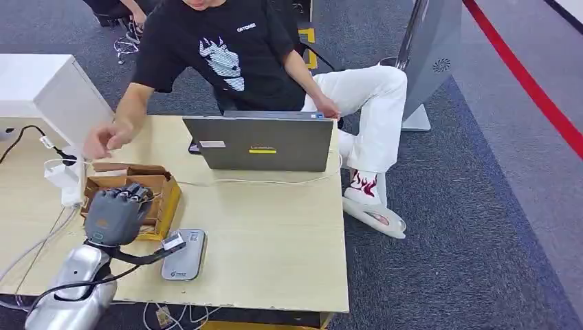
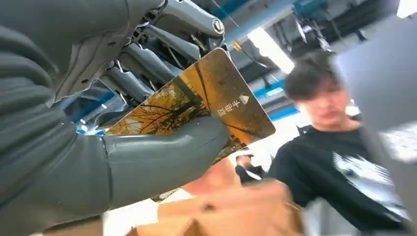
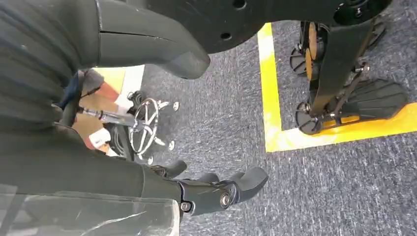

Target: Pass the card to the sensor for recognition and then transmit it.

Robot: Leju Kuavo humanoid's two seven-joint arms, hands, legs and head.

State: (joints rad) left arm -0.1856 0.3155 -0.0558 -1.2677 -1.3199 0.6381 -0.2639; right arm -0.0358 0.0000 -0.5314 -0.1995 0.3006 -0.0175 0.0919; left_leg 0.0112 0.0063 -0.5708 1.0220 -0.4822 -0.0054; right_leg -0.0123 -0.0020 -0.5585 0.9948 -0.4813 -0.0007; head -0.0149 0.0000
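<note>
1. Silver and rounded, the left arm rises from the lower edge of the head view to the left hand (image 1: pixel 118 213), a grey, hard-shelled hand with curled fingers above the cardboard box (image 1: pixel 148 196). Just beside it, toward the robot's right, lies the sensor (image 1: pixel 184 254), a flat grey pad with rounded corners, its long axis running away from the robot on the pale wooden table (image 1: pixel 275 227). I judge the coming move a short carry rightward and down. A person (image 1: pixel 234 48) sits behind a grey laptop (image 1: pixel 265 144).

2. From the left wrist, the card (image 2: pixel 206 98) is a thin, glossy, amber rectangle printed with branches, pinched between the thick matte thumb and the darker metal fingers (image 2: pixel 147 54); its long axis slants outward from the palm.

3. From the right wrist, the right hand (image 3: pixel 211 189) hangs over coarse grey carpet (image 3: pixel 344 196) with a yellow stripe, fingers loosely curled, holding nothing.
</note>
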